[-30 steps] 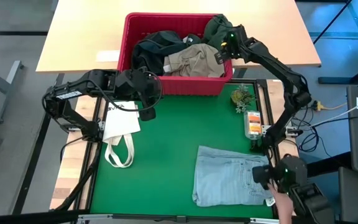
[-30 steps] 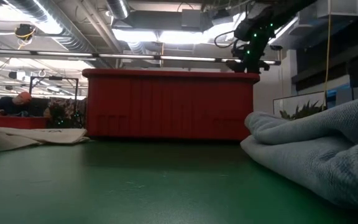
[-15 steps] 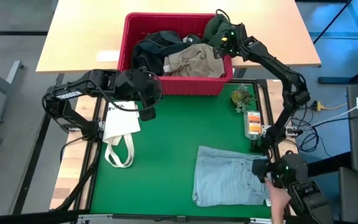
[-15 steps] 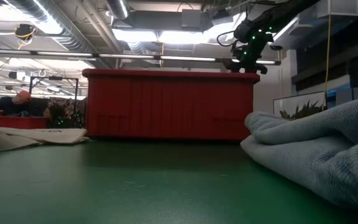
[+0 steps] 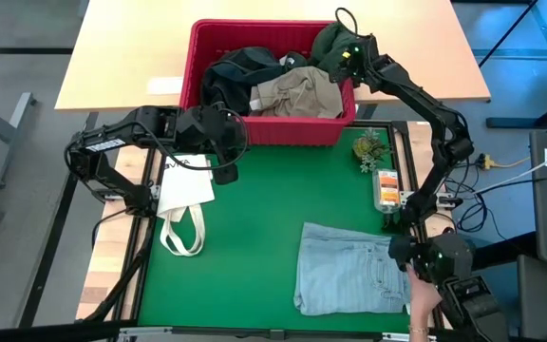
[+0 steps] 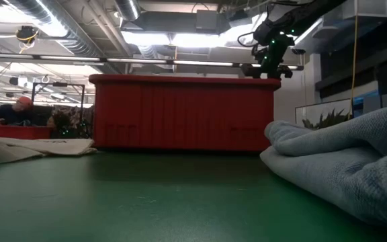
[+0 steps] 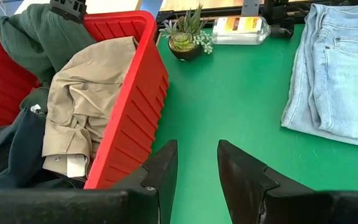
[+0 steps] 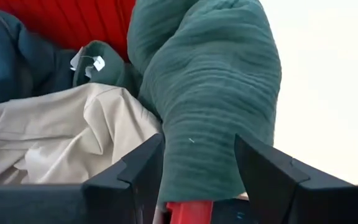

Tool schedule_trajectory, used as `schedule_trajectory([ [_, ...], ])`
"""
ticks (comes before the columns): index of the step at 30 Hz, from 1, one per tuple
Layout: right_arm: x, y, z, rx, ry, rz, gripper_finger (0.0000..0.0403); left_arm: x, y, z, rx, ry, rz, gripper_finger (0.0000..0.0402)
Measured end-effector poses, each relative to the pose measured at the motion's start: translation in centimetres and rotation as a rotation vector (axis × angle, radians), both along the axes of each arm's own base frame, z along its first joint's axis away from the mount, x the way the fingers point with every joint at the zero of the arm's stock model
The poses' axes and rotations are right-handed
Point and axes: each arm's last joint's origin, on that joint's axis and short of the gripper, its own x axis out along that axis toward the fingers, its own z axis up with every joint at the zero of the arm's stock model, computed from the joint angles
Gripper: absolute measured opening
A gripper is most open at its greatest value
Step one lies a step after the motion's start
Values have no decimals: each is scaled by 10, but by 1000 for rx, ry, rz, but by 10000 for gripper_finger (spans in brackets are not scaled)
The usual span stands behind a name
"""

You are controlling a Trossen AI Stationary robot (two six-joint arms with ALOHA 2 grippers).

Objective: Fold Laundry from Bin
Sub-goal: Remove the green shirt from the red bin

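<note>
Green cloth (image 8: pixel 210 93) is the piece in hand: it hangs over the rim at the far right corner of the bin (image 5: pixel 272 130), which stands at the far edge of the green surface (image 5: pixel 254 237). The right claw (image 5: pixel 347 59) sits at that corner with its fingers (image 8: pixel 135 171) spread either side of the bulge and the red rim showing between them; they straddle the cloth but have not closed on it.

To do this well, I judge the claw should go lower onto the fold so that both fingers take cloth and not the rim, close firmly, then lift straight up until the hem clears the bin before swinging toward the open green. The khaki piece (image 5: pixel 288 90) lies touching the green one and the dark pieces (image 5: pixel 235 76) beside that; a shallow bite could drag them along.

Folded jeans (image 5: pixel 349 271) lie at the near right corner. The left claw (image 7: pixel 194 168) waits, open and empty, outside the bin's near left corner, above a white tote (image 5: pixel 183 195).
</note>
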Motion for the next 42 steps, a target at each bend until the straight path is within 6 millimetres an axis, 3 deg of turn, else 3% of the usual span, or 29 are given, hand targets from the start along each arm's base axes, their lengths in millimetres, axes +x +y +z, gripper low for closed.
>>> schedule_trajectory([
  [11, 4, -13, -22, 48, 18, -3, 195, 0, 0, 0, 0, -1, 0, 110],
  [19, 3, -13, -22, 49, 5, -5, 98, 0, 0, 0, -1, -1, 1, 110],
  [25, 4, -13, -21, 42, -10, -4, 99, 0, 0, 0, -1, -1, 1, 110],
  [32, 5, -14, -20, 31, -85, -16, 166, 0, 0, 0, -1, -1, 1, 110],
  [42, 5, -15, -19, 17, -112, -42, 153, 0, 0, 0, -1, -1, 0, 110],
])
